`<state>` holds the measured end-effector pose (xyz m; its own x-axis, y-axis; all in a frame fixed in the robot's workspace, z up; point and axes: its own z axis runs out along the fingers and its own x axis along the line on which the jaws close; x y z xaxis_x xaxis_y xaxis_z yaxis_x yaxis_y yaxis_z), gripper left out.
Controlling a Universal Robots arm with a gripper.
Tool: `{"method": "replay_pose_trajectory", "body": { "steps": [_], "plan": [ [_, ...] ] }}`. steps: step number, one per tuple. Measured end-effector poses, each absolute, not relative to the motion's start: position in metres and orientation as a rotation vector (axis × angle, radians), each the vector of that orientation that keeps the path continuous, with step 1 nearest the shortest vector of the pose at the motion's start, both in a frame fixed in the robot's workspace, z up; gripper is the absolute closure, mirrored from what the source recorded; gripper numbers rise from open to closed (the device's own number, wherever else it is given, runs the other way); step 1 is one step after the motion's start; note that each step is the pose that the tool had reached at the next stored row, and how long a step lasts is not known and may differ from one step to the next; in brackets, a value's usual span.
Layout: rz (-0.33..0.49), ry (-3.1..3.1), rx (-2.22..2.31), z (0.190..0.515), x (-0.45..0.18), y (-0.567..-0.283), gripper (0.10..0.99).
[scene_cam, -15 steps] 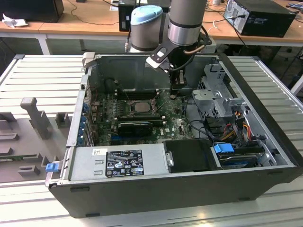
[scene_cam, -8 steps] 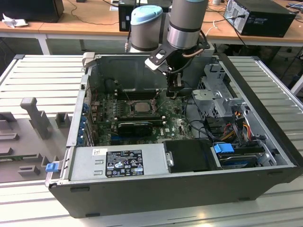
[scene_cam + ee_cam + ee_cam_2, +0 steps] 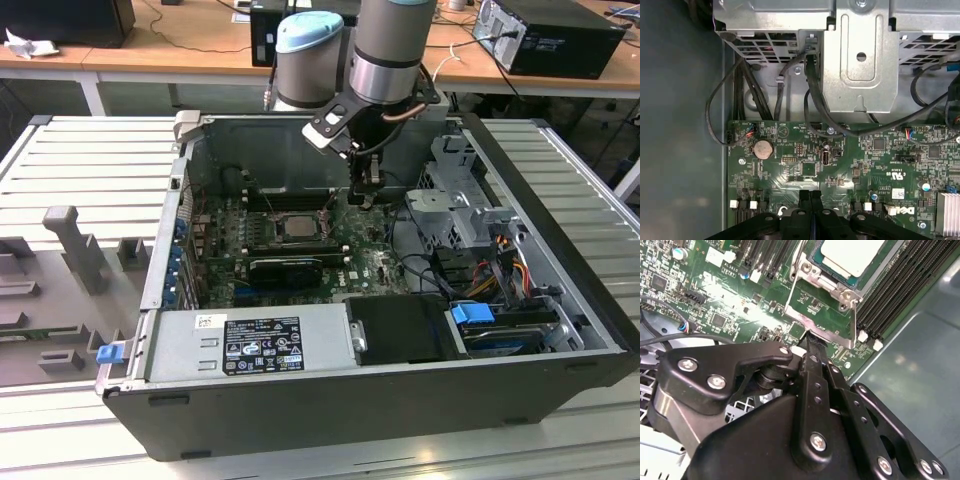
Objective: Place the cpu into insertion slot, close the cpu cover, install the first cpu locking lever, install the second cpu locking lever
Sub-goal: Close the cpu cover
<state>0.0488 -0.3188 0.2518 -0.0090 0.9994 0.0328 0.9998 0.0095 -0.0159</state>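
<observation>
Where the cpu lies: flat in the slot, silver top up, nothing over it.
Cover: swung up off the slot and standing at its edge; the board shows through its window.
Gripper: fingers pressed together, holding nothing, with the tip at the cover edge farthest from the slot. I cannot tell whether it touches.
Arm: in the exterior view it reaches down into the case, just beside the slot on the exterior view's right.
Step, as I judge it: the cpu is placed, the cover is being closed, and the locking is undone.
Risk, slip: the cover edge is thin, so a narrow closed tip could slide off it and strike the small parts on the board beside the slot.
Risk, skew: a push off the cover's middle could bring it down crooked over the slot.
Risk, shift: a knock could nudge the cpu in the slot, and the cover would then press on it askew.
</observation>
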Motion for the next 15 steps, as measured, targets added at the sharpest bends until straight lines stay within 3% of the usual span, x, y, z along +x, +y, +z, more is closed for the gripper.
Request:
{"method": "replay_pose_trajectory", "body": {
  "steps": [15],
  "plan": [
    [-0.019,-2.22,-2.175,0.252,0.037,-0.32,0.98]
  ]
}}
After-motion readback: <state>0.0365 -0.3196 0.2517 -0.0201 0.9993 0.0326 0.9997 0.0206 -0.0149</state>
